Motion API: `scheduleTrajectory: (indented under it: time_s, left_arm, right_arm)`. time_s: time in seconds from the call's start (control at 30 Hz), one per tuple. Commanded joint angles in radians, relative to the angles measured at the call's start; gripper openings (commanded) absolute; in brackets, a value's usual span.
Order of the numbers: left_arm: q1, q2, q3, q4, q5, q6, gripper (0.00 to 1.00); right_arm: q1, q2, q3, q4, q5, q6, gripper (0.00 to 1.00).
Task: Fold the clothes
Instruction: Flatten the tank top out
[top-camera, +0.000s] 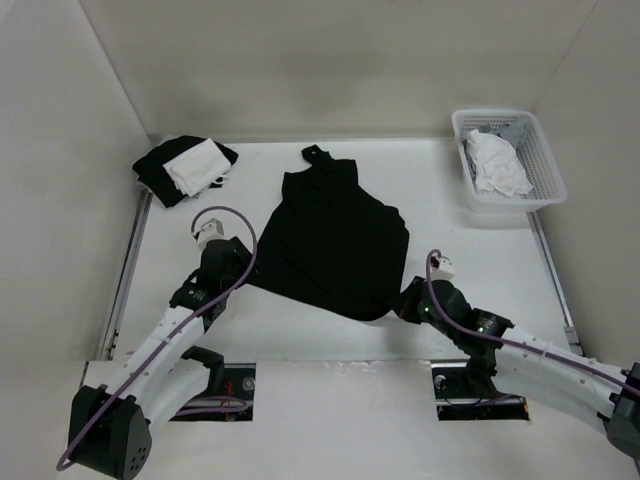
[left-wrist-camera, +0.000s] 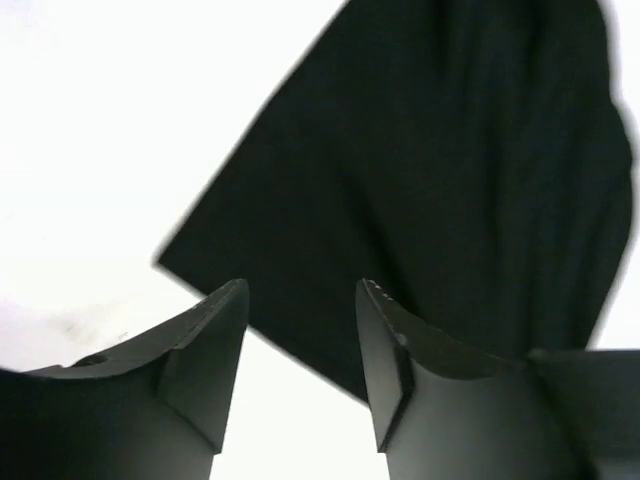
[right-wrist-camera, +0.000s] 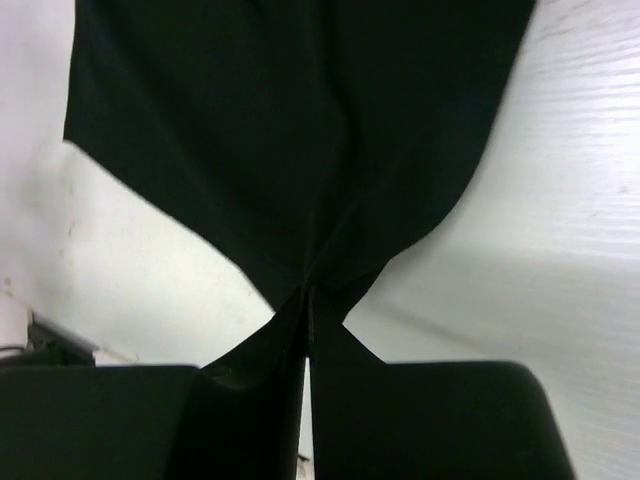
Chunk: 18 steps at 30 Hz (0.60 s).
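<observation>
A plain black top (top-camera: 335, 235) of soft, matte fabric lies spread on the table (top-camera: 500, 262), narrow neck far, flared hem near. The right jaws pinch its puckered right hem corner. The left jaws stand parted, empty, just beside the left corner. Layout appears done; likely next, both corners gripped for fold 1.

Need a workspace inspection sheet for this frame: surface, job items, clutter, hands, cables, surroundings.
Surface: white table, no spills seen.
Job's things: black top spread out, neck toward far side.
Clutter: black bundle with white cloth far left; basket of white garments far right.
Hands: left hand open by the top's near-left edge; right hand shut on its near-right corner.
Cables: purple cable looped along each arm.
Surroundings: white walls, nothing else seen.
</observation>
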Motion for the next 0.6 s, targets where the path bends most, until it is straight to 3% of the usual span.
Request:
scheduleTrajectory:
  time_s: [0.0, 0.13, 0.3, 0.5, 0.57]
  left_arm:
    - [-0.029, 0.001, -0.055, -0.040, -0.121, 0.017, 0.41]
    - [-0.067, 0.067, -0.079, -0.020, -0.151, -0.005, 0.36]
    - [-0.040, 0.147, -0.092, -0.002, -0.253, -0.037, 0.46]
    - [-0.009, 0.246, -0.102, 0.127, -0.208, -0.019, 0.46]
    - [0.003, 0.285, -0.091, 0.143, -0.192, -0.014, 0.42]
  right_arm:
    - [-0.010, -0.006, 0.039, -0.034, 0.089, 0.037, 0.06]
    - [-0.021, 0.003, 0.020, -0.023, 0.082, 0.055, 0.10]
    - [-0.022, -0.005, 0.014, -0.009, 0.079, 0.054, 0.09]
    - [-0.022, -0.005, -0.007, 0.022, 0.074, 0.060, 0.07]
    - [-0.022, -0.006, -0.012, 0.025, 0.072, 0.064, 0.07]
